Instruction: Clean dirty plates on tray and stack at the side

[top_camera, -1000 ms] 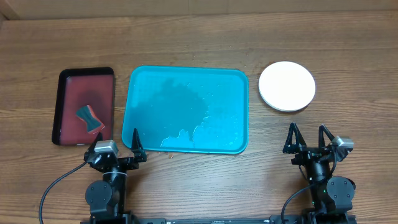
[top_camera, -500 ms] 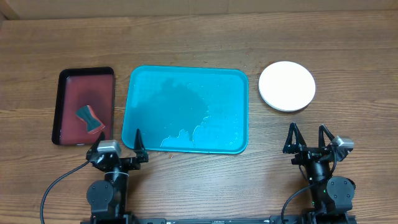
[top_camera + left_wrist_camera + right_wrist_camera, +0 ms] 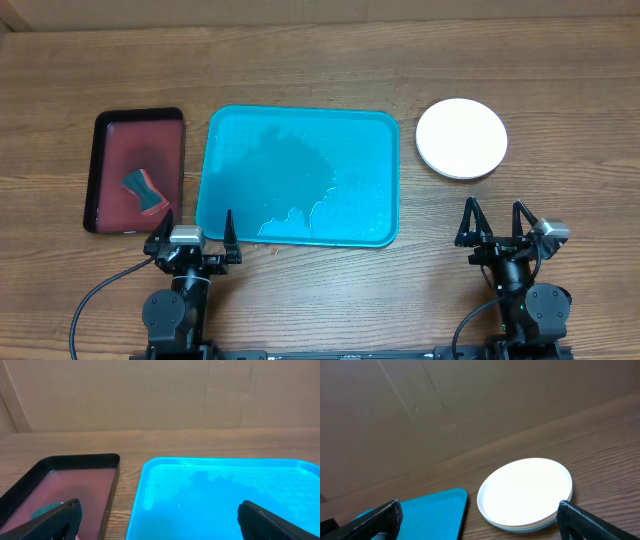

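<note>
Straight ahead of the right hand, a little to its left and well apart from it: the plates, piled in one stack on the table. Show a clean white face on top. Underneath, in the right wrist view, the thin edge of at least one more, colour too hard to tell. Stand off the tray, near its far right corner, with a strip of bare wood between.

Ahead of the left hand and stretching away to its right: the tray itself, turquoise, lying flat. Carries only a film of water and scattered drops across its floor. Seen from overhead, the near left corner passes under the left hand's right finger; not touching.

Left hand: fingers spread wide apart, gripping nothing, raised well above the near side of the table. Right hand: likewise spread wide, gripping nothing, pointing toward the plates.

Ahead of the left hand and off to its left: a smaller dark red tray, lengthwise beside the turquoise one, a narrow gap of wood between the two. Holds a teal sponge toward its near end, on a darker wet-looking patch.

Just to the right of the left hand, by the turquoise tray's near rim: a few small specks on the wood.

Beyond the table's far edge, in both wrist views: a plain cardboard wall.
</note>
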Tool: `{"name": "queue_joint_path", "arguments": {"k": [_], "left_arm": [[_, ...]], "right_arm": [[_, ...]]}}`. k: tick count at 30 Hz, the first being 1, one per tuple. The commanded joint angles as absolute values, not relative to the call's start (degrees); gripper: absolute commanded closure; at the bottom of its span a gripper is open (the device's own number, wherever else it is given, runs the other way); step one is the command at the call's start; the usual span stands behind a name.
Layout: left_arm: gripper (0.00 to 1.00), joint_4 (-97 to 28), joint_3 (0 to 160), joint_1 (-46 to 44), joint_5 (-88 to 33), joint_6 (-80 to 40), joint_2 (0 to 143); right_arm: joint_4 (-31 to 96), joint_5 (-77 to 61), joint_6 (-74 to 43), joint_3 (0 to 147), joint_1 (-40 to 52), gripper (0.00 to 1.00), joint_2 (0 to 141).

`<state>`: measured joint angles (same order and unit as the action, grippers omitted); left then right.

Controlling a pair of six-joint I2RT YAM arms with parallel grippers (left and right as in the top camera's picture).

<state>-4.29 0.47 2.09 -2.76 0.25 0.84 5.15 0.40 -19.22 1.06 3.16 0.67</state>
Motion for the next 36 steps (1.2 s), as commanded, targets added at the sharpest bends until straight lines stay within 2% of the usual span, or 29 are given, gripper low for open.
{"name": "queue_joint_path", "arguments": {"k": [1, 28, 36], "left_arm": [[0.0, -4.43, 0.27, 1.85, -2.33, 1.74, 0.21], [0.0, -4.43, 0.27, 1.85, -2.33, 1.74, 0.21], [0.0, -4.43, 0.27, 1.85, -2.33, 1.74, 0.21]], "right_arm": [[4.82, 0.56, -18.65, 0.47, 3.53, 0.0, 0.16], [4.84, 0.56, -18.61, 0.47, 3.53, 0.0, 0.16], [4.93, -0.08, -2.52, 0.47, 3.53, 0.0, 0.16]]}}
